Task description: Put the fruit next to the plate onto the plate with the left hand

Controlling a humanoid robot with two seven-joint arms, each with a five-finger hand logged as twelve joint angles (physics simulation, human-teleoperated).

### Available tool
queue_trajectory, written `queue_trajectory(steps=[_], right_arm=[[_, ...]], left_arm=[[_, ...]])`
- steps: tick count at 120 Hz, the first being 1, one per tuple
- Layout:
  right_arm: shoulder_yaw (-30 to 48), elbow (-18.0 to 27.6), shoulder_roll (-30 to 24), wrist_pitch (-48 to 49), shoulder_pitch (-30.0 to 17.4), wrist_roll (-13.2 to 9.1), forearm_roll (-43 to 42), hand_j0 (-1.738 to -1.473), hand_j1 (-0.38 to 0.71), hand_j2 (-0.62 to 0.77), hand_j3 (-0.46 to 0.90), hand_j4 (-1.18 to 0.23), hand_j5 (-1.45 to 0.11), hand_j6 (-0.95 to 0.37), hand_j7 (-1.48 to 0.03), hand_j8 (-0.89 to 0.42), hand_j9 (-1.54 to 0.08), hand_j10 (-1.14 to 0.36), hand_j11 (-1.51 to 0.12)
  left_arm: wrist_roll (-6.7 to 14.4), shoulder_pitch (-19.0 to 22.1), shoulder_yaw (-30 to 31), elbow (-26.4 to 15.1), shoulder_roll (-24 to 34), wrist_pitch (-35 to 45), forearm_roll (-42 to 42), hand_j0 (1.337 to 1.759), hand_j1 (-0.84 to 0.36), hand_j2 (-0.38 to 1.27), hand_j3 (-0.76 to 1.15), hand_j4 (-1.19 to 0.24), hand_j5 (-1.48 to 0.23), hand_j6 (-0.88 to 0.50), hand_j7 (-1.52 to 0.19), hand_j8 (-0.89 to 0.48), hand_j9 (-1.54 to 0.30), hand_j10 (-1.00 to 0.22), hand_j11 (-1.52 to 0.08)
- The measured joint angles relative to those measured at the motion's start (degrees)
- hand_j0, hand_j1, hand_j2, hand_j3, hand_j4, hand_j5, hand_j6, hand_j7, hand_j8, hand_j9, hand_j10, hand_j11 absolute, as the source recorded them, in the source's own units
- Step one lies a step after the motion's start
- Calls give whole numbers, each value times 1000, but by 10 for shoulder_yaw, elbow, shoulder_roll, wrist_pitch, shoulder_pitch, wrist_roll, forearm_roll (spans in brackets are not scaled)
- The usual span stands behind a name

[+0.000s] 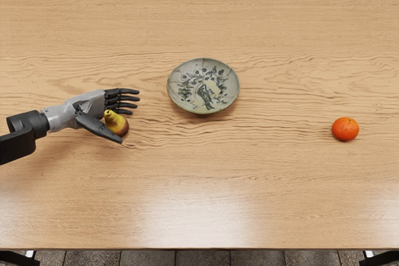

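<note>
Pear [116, 123] sits against the open, spread left hand [93, 109], apart from the plate [203, 85], mid-table.

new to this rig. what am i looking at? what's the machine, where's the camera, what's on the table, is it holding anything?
This is a simulator render, not a photo. The machine is a humanoid robot with two arms, each ending in a five-finger hand. The single picture comes from its head camera, looking down at a slant on a wooden table. Only the left arm shows, coming in from the left edge. On the table lie a patterned plate, a pear to its left and an orange far to the right. The left hand is at the pear, which sits between thumb and fingers. The fingers look stretched out, so the pear does not seem gripped yet. The plate holds no fruit.
</note>
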Motion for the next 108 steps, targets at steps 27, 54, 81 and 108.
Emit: queue_trajectory(steps=[27,54,81,108], right_arm=[[0,0,0,0,0,0,0,-1658,-314,-6,0,-30,-38,-30,-38,-30,-38,-29,-38],[0,0,0,0,0,0,0,-1658,-314,-6,0,-30,-38,-30,-38,-30,-38,-29,-38],[0,0,0,0,0,0,0,-1658,-314,-6,0,-30,-38,-30,-38,-30,-38,-29,-38],[0,0,0,0,0,0,0,-1658,-314,-6,0,-30,-38,-30,-38,-30,-38,-29,-38]], left_arm=[[0,0,0,0,0,0,6,1658,-19,65,0,-311,-402,-311,-402,-311,-401,-310,-401],[0,0,0,0,0,0,10,1658,-123,83,0,-398,-516,-398,-515,-398,-515,-398,-515],[0,0,0,0,0,0,15,1658,-251,104,0,-504,-656,-504,-656,-503,-656,-485,-655],[0,0,0,0,1,-1,18,1658,-378,124,0,-602,-799,-601,-801,-600,-802,-408,-798]])
